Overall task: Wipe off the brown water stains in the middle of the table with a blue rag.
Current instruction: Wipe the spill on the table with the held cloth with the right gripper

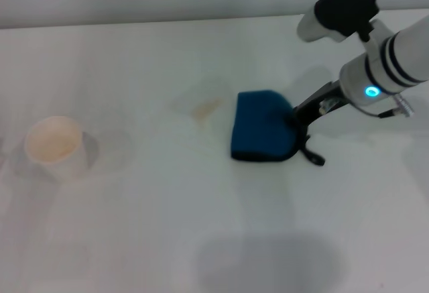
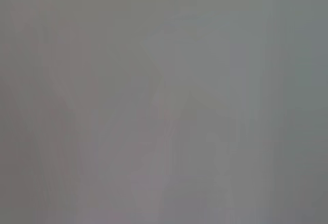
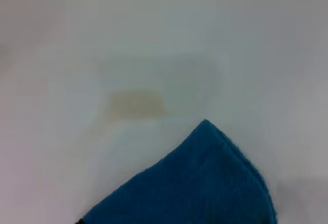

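The blue rag point(image 1: 258, 132) is held just above the white table point(image 1: 134, 239) just right of the brown water stains point(image 1: 204, 107), a pale tan splotch. My right gripper point(image 1: 301, 117) reaches in from the right and is shut on the rag's right edge, where the black loop strap point(image 1: 312, 156) trails out. In the right wrist view the blue rag point(image 3: 205, 183) fills the near part, its corner pointing at the brown water stains point(image 3: 136, 103), a short gap apart. My left gripper is out of view; the left wrist view shows only flat grey.
A pale paper cup point(image 1: 55, 145) stands upright at the left of the table. The table's far edge meets a light wall at the top of the head view. A broad grey shadow point(image 1: 268, 263) lies on the near part.
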`<state>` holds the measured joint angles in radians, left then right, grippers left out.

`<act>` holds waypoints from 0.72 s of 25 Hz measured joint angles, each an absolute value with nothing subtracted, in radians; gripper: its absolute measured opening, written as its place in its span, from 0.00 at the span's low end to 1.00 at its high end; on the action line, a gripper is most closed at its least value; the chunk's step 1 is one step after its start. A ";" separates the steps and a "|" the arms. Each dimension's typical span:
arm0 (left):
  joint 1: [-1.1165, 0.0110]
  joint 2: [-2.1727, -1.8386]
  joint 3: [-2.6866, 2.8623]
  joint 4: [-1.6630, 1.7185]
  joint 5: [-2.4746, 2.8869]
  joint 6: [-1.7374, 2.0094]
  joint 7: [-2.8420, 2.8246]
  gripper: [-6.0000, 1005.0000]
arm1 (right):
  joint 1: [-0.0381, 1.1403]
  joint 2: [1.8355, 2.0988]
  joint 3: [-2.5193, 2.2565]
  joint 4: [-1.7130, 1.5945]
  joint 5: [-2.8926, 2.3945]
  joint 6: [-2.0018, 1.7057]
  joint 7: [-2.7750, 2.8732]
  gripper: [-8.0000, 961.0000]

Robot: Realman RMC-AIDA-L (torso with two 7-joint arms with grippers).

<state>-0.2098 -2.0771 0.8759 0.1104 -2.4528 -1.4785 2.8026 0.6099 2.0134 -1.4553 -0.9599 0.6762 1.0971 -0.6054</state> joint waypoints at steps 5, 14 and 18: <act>-0.212 -2.077 0.876 0.110 -2.453 -1.479 2.803 0.89 | 0.610 2.013 -1.434 -0.941 0.617 1.003 -0.568 0.13; -0.224 -2.077 0.876 0.110 -2.453 -1.477 2.803 0.89 | 0.662 2.021 -1.544 -0.882 0.735 0.959 -0.587 0.13; -0.234 -2.077 0.878 0.110 -2.451 -1.473 2.803 0.89 | 0.704 2.026 -1.684 -0.880 0.841 0.956 -0.579 0.13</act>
